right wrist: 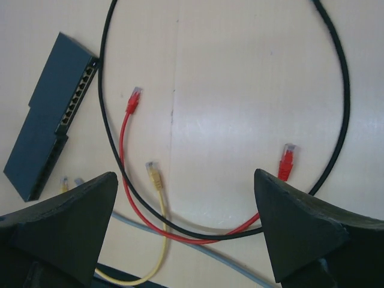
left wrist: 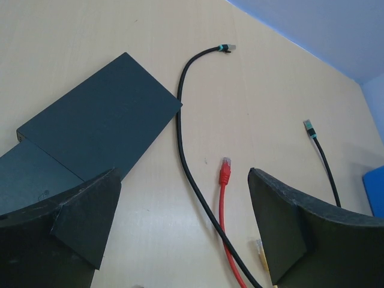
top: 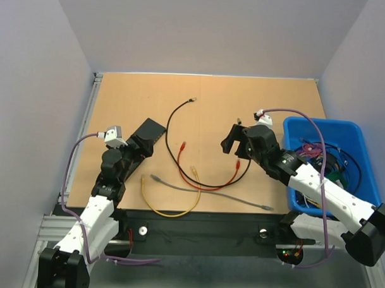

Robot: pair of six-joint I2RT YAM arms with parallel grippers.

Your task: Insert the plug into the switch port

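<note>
- My left gripper [left wrist: 183, 180]: jaws spread wide, nothing between them. The gap shows only table [left wrist: 264, 90] and loose cable.
- My right gripper [right wrist: 185, 177]: jaws just as wide, holding nothing.
- Switch [top: 148, 133]: a dark flat box on the left half of the table, lying diagonally. It sits just ahead of my left gripper. In the left wrist view its near end runs under my left-hand finger [left wrist: 84, 222].
- Port row [right wrist: 77, 99]: seen from the right wrist, it runs along the switch's side that faces the cables.
- Red cable [right wrist: 121, 150]: lies loose mid-table and is not gripped.
- First red plug [right wrist: 133, 99]: flat on the table, near the port row but clearly apart from it.
- Second red plug [right wrist: 288, 161]: flat on the table, just beside my right-hand finger [right wrist: 300, 228] in the right wrist view. I cannot tell if they touch.
- Black cable [left wrist: 183, 153]: a wide loop that passes close to the switch's corner and runs around the red cable.
- Yellow cable [top: 166, 215] and grey cable [top: 228, 197]: both lie by the table's near edge, and they cross each other.
- Blue bin [top: 326, 124]: on the right side, with a tangle of more cables inside. My right arm runs across it.
</note>
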